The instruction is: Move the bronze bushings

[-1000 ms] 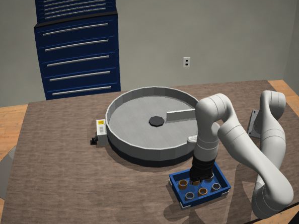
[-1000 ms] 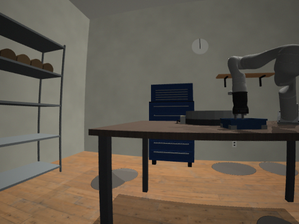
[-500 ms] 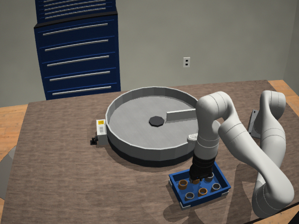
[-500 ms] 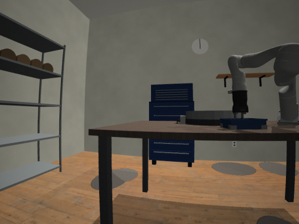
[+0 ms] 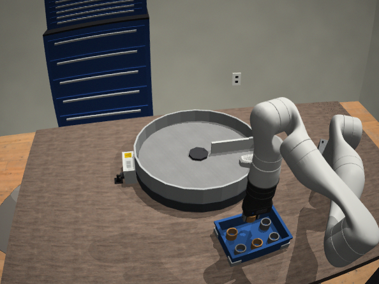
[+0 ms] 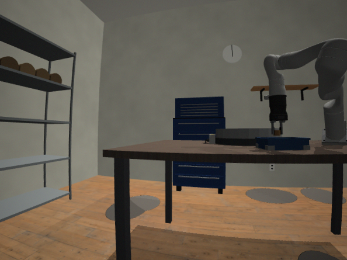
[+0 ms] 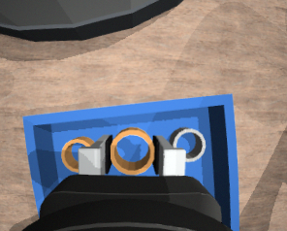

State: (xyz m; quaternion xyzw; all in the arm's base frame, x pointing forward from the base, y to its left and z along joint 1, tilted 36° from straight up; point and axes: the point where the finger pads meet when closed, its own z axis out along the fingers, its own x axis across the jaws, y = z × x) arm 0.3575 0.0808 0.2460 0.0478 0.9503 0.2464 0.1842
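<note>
top: pincer (image 5: pixel 249 217) clenched on a bronze bushing (image 5: pixel 251 218) over the blue crate (image 5: pixel 282 224), turntable disc (image 5: pixel 169 162) behind it | exterior: bushing (image 6: pixel 276 132) hung between the fingers, above the crate (image 6: pixel 283 142) rim | wrist: bushing (image 7: pixel 133 150) upright between the pads, another bronze one (image 7: pixel 74 153) just left, a steel one (image 7: pixel 191 144) just right

Dark wood-grain table (image 5: pixel 80 203) on black legs, sitting on a plank floor (image 6: pixel 204 210). Directly on the top: a big round grey turntable (image 5: pixel 178 187) with a raised rim on a dark base, roughly mid-table. A small white box (image 5: pixel 128 168) with a yellow label sits touching its left side. The blue crate (image 5: pixel 281 224) sits near the front edge, just beside the turntable, with grey corner feet on the wood. The arm's base (image 6: pixel 333 139) stands at the right end, well apart from the crate.
</note>
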